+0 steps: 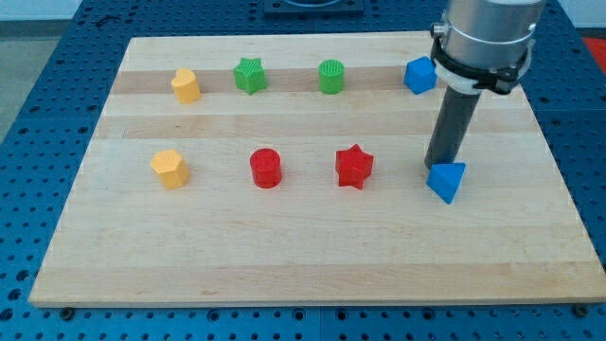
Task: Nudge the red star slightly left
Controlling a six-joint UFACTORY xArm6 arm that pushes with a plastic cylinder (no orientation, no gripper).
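Observation:
The red star (354,166) lies on the wooden board (312,256), right of centre. My tip (437,168) is at the end of the dark rod, to the star's right. It touches or nearly touches the upper left edge of the blue triangular block (446,181). About a block's width of bare board lies between the star and my tip.
A red cylinder (266,168) lies left of the star, and a yellow block (170,169) further left. Along the view's top lie a yellow block (186,85), a green star (249,75), a green cylinder (330,76) and a blue block (419,75).

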